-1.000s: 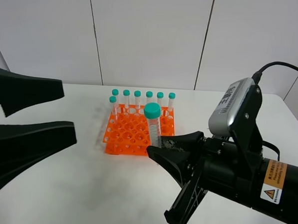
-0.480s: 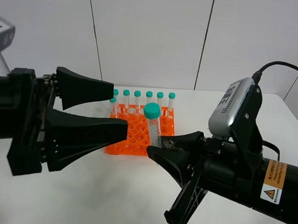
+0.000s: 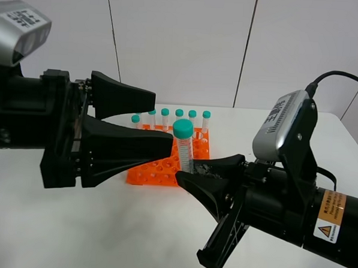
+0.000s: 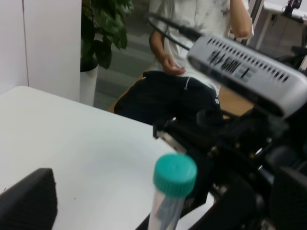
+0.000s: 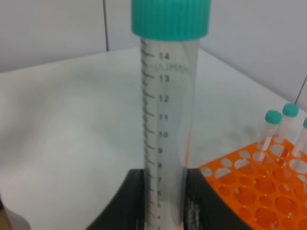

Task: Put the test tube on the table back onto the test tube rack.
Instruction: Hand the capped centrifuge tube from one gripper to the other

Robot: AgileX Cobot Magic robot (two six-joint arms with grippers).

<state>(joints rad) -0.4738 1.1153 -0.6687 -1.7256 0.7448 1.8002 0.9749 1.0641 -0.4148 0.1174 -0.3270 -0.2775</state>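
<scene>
The large white matte table with rounded corners [image 3: 54, 223] fills my high view, and both arms reach in over it from the side edges.

The black right gripper [image 3: 192, 172], carrying a grey camera box, comes in from the right edge. It is pinching the slim clear plastic test tube with the teal-green screw cap [image 3: 186, 152]. In my right wrist view the two dark fingers [image 5: 128, 201] press on either side of the tube's lower part [image 5: 168, 120]. The tube stands upright with the cap on top, and its printed scale runs up to 14. Its pointed tip is hidden between the fingers.

The black left gripper [image 3: 163, 122] reaches in from the left edge with its two long fingers spread wide and holding nothing. In the high view its lower fingertip sits just beside the held tube's cap. I cannot tell whether they touch. My left wrist view shows the cap [image 4: 175, 175] with the right arm's grey box behind it.

The bright orange rectangular plastic test tube rack with a grid of round holes [image 3: 201, 150] sits on the table toward the far edge, near its middle. The held tube is off the table on the rack's near side, toward the front edge. I cannot tell whether it is over the holes.

A row of matching teal-capped tubes [image 3: 192, 120] stands upright along the rack's far side.
</scene>
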